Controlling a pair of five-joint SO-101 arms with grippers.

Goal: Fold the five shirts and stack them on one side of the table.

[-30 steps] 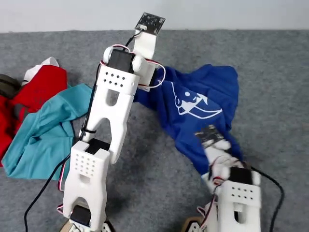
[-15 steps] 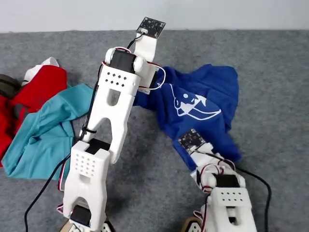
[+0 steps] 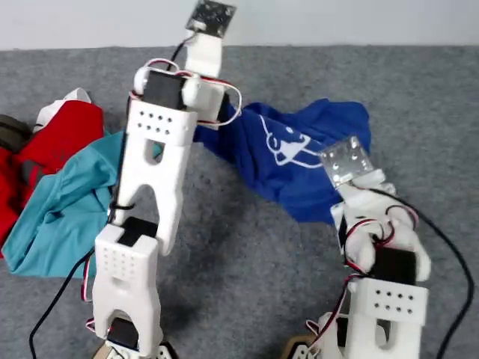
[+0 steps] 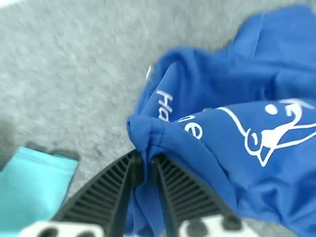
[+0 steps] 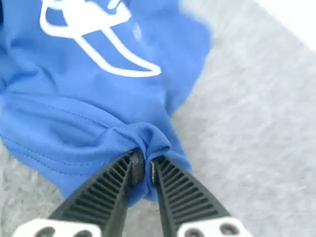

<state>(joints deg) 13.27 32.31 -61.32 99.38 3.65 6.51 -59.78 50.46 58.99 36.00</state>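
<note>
the left pincer (image 4: 143, 165) is pressed together on a bunched fold of the blue shirt (image 4: 237, 123), the cloth squeezed between its black ribbed jaws. the right pincer (image 5: 143, 168) pinches a puckered bit of hem on the same shirt in the same way.

in the high view the blue shirt (image 3: 299, 164) spreads between the two arms near the middle of the table (image 3: 419, 112), its white print facing up. both gripped spots there are covered by the arms' wrists, so the holds themselves cannot be made out from above.

a teal shirt (image 3: 67, 202) lies crumpled beside the left arm, part of it hidden under that arm. touching it on the far side is a red shirt (image 3: 60, 138), cut off by the frame edge. a scrap of white cloth (image 3: 71, 99) pokes out at its far end. a dark object (image 3: 9, 133) at that edge is too cut off to identify.

the table has a grey, felt-like cover. a pale wall (image 3: 337, 22) runs along its far edge.
</note>
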